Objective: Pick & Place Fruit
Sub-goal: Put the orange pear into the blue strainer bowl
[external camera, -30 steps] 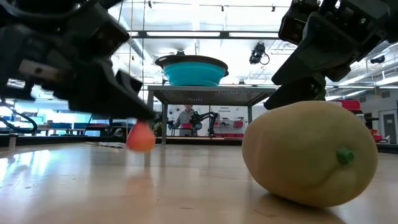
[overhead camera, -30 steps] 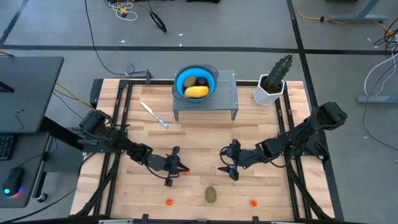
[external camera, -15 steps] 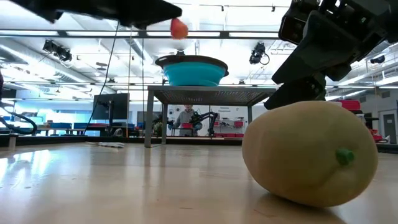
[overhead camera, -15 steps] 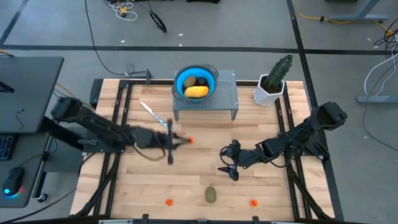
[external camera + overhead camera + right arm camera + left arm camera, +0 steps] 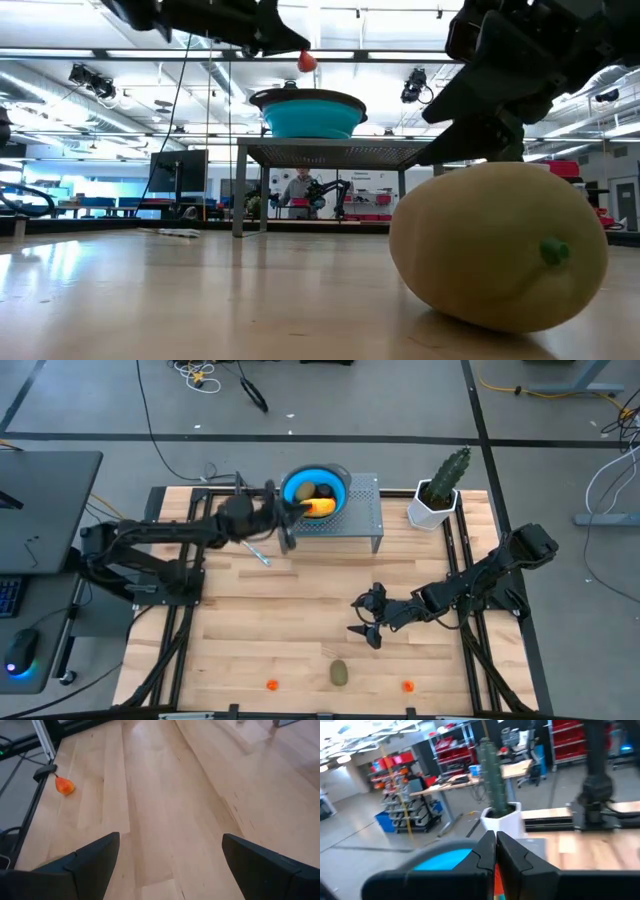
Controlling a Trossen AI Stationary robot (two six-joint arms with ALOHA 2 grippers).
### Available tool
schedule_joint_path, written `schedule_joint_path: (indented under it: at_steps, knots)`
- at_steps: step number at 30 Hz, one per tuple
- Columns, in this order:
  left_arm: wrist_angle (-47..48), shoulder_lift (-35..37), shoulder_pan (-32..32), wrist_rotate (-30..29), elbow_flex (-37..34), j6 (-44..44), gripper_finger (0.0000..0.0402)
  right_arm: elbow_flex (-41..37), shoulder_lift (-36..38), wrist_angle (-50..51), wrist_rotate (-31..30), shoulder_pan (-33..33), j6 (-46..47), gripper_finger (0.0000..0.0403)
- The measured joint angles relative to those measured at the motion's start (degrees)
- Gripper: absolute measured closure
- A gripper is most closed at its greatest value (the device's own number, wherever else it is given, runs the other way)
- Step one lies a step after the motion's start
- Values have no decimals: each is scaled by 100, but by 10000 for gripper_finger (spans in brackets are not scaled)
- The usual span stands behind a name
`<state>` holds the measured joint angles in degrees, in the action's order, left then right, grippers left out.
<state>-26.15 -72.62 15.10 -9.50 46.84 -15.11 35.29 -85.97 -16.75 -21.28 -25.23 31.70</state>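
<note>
Blue bowl (image 5: 314, 491) sits under the left gripper (image 5: 292, 512), which clenches a tiny orange ball (image 5: 307, 61); the right gripper (image 5: 362, 622) waits spread open over the table (image 5: 300, 620)

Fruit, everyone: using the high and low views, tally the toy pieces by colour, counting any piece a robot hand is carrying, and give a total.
orange-red balls: 3, the third in the left hand
olive-brown ovals: 2
yellow-orange oblong: 1
dark purple ball: 1
Total: 7
</note>
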Motion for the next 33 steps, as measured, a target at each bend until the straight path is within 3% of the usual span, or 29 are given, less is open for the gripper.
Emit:
schedule_joint_path:
  at_steps: [7, 13, 24, 28, 33]
  knots:
    - [282, -520, 676, 116, 145, 339, 352, 0, 0, -72, -78, 0, -70, 41]
    - [258, -710, 801, 120, 138, 721, 304, 0, 0, -68, -120, -4, -68, 41]
    - [185, 209, 735, 127, 140, 508, 203, 0, -2, -23, -120, -4, -111, 41]
    - [841, 649, 655, 574, 147, 982, 188, 0, -2, -22, -119, -2, -110, 41]
    - [1853, 902, 327, 1793, 70, 1431, 188, 0, -1, -24, 292, -4, -109, 41]
